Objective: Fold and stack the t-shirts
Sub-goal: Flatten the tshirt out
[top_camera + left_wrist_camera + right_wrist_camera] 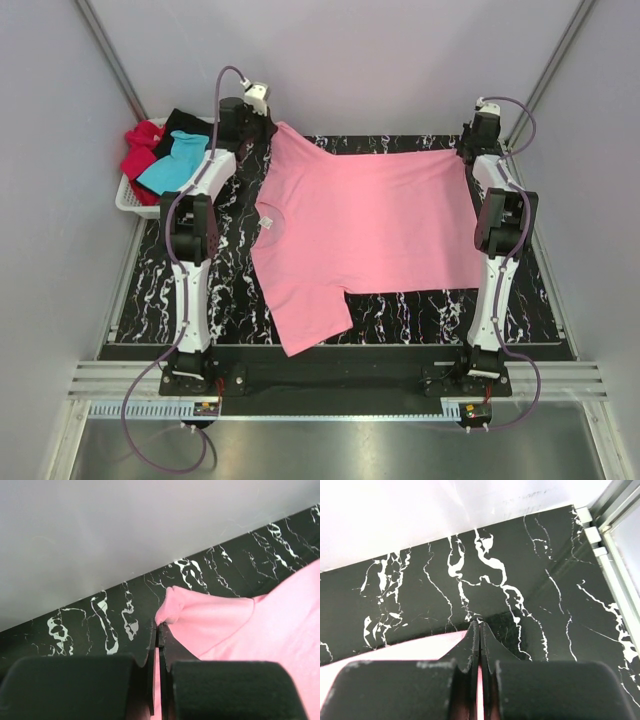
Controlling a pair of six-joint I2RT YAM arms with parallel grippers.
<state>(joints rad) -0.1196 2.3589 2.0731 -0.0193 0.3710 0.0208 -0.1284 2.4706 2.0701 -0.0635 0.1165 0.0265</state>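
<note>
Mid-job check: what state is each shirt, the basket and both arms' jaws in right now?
pink t-shirt: unfolded, spread flat on the table.
left gripper: jaws shut on pink t-shirt's far sleeve.
right gripper: jaws shut on pink t-shirt's far hem corner.
turquoise t-shirt: crumpled in basket, unfolded.
red t-shirt: crumpled in basket.
black t-shirt: crumpled in basket.
basket: upright, holding three shirts.

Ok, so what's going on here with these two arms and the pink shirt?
Both arms are working on the pink shirt, which lies spread on the table. The left hand is shut on its far sleeve, and the right hand is shut on the far hem corner. Nothing is folded yet. The red shirt, black shirt and turquoise shirt sit bunched in the basket on the left.
</note>
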